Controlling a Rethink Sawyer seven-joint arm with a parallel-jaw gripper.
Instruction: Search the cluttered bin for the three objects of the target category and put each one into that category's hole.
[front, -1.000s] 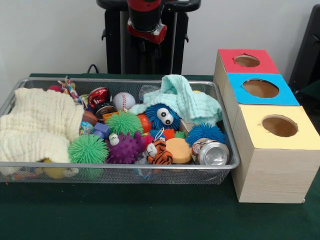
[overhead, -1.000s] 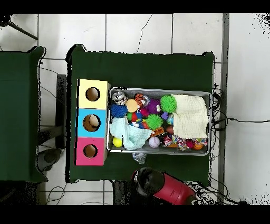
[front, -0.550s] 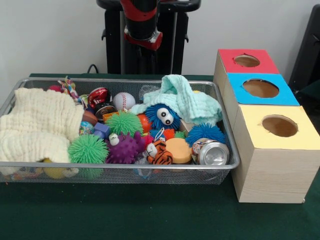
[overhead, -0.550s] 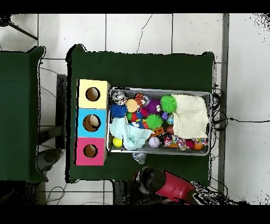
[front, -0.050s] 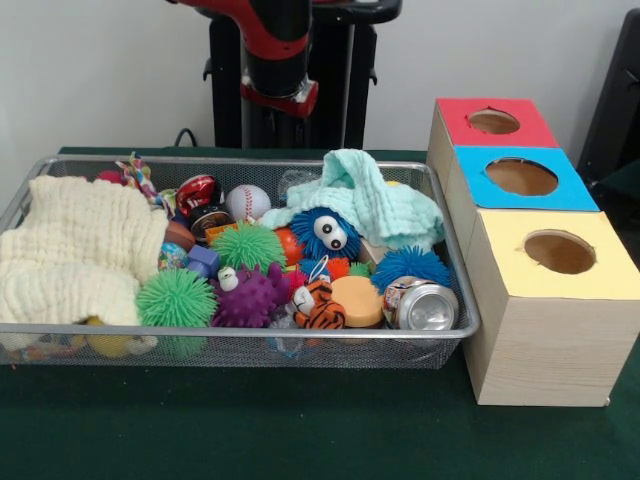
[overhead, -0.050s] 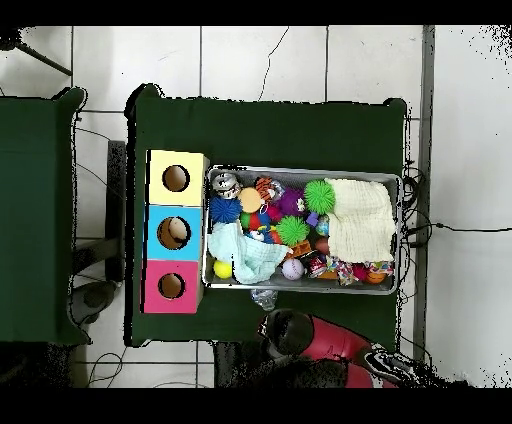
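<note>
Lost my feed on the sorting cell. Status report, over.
Gripper up behind the wire bin, fingers unseen. Nothing picked; toys lie in the bin. Mint cloth and cream cloth cover part of the pile.

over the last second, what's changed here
Only the arm moved: in the front view its end drifted leftward and a little lower, behind the bin's far rim; overhead it slid rightward along the table's near edge. It took hold of nothing and let nothing go. The toys, both cloths, the can and the three boxes stayed as they were.
</note>
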